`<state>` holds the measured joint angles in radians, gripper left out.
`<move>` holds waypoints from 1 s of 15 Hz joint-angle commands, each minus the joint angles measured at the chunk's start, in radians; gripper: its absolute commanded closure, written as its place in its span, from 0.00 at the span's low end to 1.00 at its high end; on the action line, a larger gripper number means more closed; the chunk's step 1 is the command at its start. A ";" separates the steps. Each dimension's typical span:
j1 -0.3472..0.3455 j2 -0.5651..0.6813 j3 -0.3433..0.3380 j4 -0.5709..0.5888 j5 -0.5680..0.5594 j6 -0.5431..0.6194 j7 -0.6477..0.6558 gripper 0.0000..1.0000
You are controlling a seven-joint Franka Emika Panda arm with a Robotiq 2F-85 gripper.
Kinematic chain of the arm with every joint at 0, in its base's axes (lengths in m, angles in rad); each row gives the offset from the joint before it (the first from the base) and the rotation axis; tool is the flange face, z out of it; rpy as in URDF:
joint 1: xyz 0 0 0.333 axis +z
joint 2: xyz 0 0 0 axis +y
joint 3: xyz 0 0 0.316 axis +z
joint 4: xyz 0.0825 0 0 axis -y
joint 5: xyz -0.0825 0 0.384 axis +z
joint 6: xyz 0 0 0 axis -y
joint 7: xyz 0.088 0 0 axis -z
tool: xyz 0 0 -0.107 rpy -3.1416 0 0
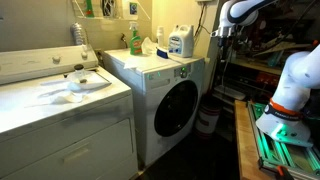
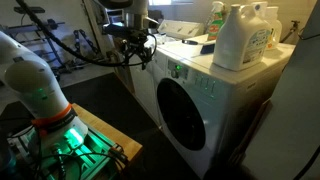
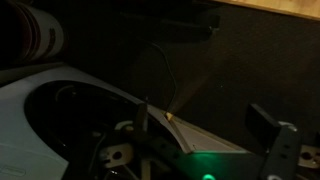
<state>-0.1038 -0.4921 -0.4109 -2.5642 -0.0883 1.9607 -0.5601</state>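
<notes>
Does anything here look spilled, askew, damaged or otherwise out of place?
Nothing looks spilled or damaged. Detergent bottles stand upright on the front-loading machine, its door shut. One loose item is a crumpled white thing, perhaps a cloth, on the neighbouring machine's lid. The end effector hangs by the front-loader's corner.

Home laundry room; front-load washer [image 1: 170, 100], detergent bottles [image 2: 243, 36]

White front-loading washer [image 2: 238, 100] — upright, round dark door [image 2: 185, 115] shut.
</notes>
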 commanded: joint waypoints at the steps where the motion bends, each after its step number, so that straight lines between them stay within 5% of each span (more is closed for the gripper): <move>1: -0.026 0.005 0.025 0.001 0.013 0.000 -0.011 0.00; 5: -0.026 0.005 0.025 0.001 0.013 0.000 -0.011 0.00; 11: -0.067 0.128 0.155 -0.017 -0.018 0.391 0.366 0.00; 15: -0.126 0.235 0.256 -0.008 -0.141 0.524 0.635 0.00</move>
<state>-0.1749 -0.3286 -0.2191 -2.5721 -0.1498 2.4101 -0.0878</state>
